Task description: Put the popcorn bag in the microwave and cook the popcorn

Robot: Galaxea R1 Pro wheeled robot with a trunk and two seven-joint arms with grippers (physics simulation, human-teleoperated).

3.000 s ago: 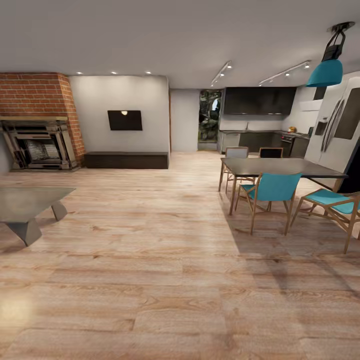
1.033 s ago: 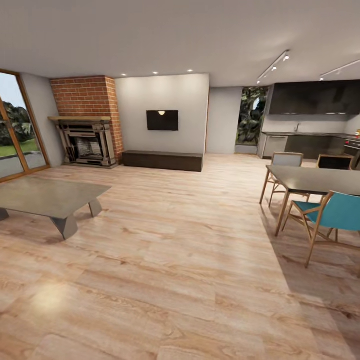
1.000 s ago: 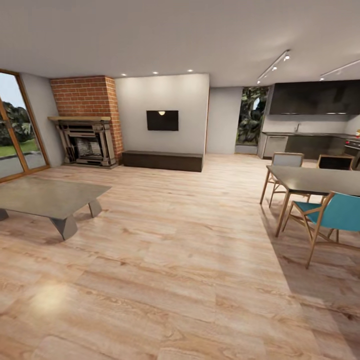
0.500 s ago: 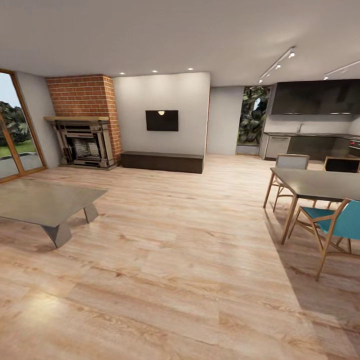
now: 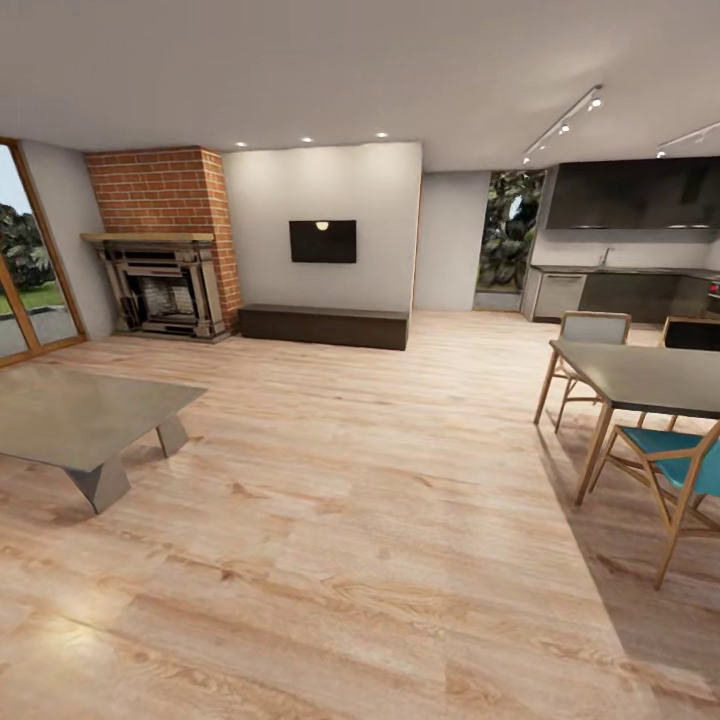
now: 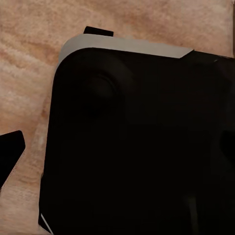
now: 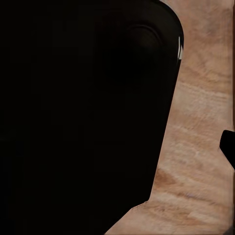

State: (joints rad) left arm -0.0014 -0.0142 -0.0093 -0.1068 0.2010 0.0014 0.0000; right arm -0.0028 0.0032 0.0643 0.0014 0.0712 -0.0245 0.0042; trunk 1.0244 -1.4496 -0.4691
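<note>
Wooden plank floor [image 5: 350, 520] stretched across an open living room, seen from the head camera. At the far left stood a brick fireplace [image 5: 160, 250], with a glass door [image 5: 25, 270] cut off by the picture's edge beside it. A dark screen [image 5: 322, 241] hung on the pale wall above a low dark bench [image 5: 323, 326]. A grey low table [image 5: 75, 425] sat at the near left, its left end out of frame. At the right, a dark dining table [image 5: 640, 375] was cut by the edge, with a teal chair [image 5: 675, 470] only partly in view and two more chairs [image 5: 590, 340] behind it.

The kitchen [image 5: 625, 240] lay far off at the back right: dark upper cabinets and a long countertop [image 5: 620, 271] over dark fronts. It was too distant and small to make out any sack or microwave on that surface, so the popcorn bag's place could not be told.

Each wrist camera looked down at the same wood floor, mostly blocked by a large black rounded body [image 6: 142, 142] of the robot; the right wrist picture showed a similar dark mass [image 7: 83, 112]. A small black tip [image 6: 11, 149] poked in at the edge of the left wrist picture and another [image 7: 228, 147] in the right, too little to say how far either claw was open or whether it held anything.
</note>
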